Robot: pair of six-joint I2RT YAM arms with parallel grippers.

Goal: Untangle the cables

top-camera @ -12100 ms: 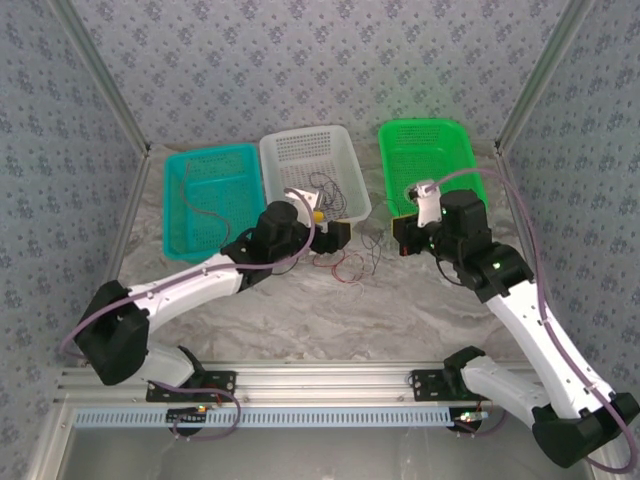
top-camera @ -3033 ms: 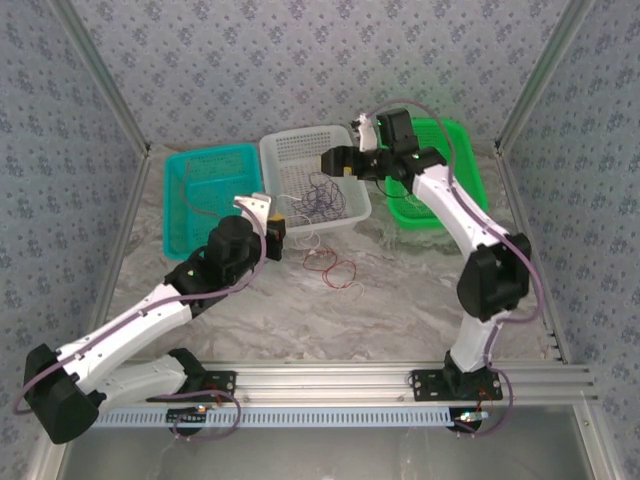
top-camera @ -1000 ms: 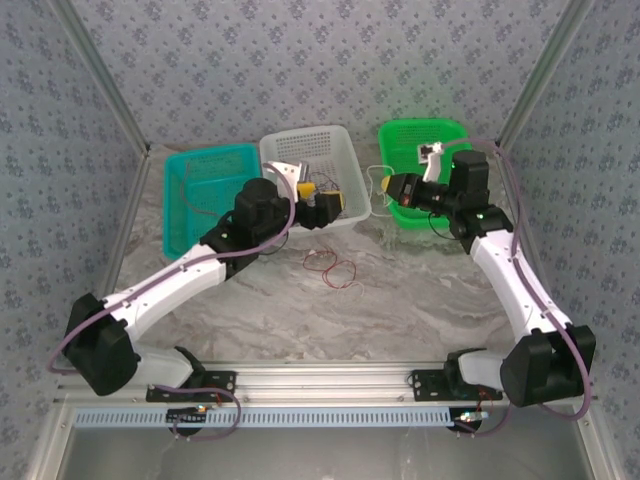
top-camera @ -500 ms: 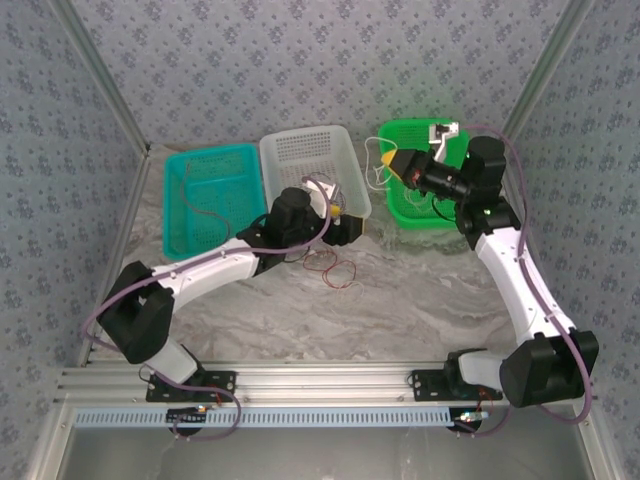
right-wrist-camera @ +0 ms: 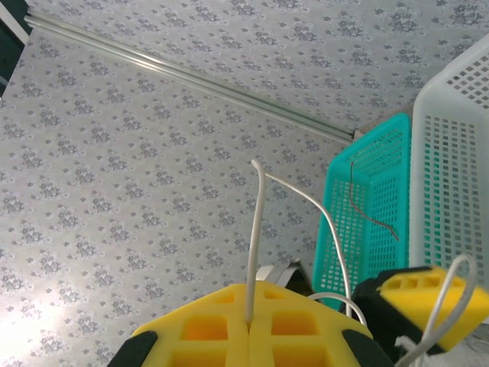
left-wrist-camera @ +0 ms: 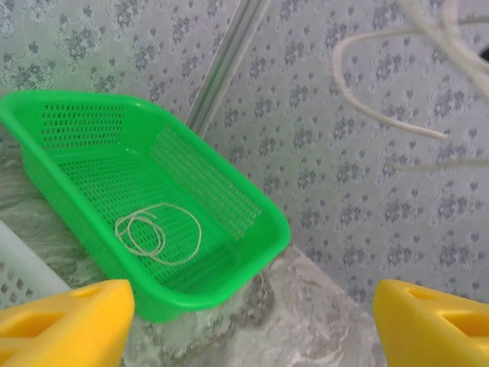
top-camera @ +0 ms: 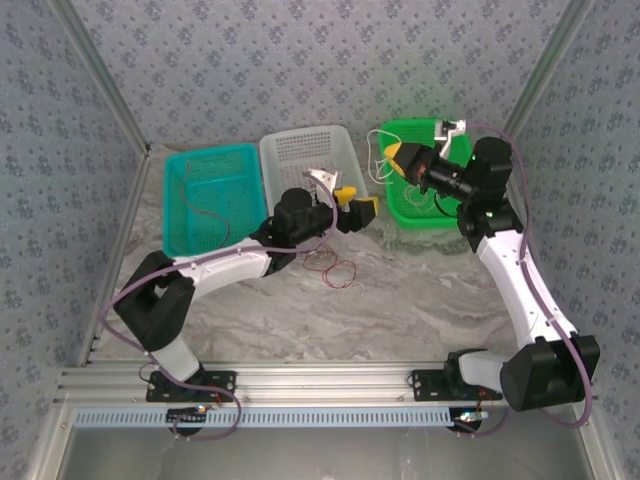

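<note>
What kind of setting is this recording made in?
Probably a lab test cell, not a home: patterned backdrop walls on aluminium framing, with the left arm and right arm bolted to a rail at the edge of a marble-look tabletop.

Grey floral-patterned walls (3 sides) enclose a marbled tabletop.

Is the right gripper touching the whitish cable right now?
Touching. In the right wrist view the right gripper is shut on the whitish cable, which rises straight from the seam between its jaws.
</note>
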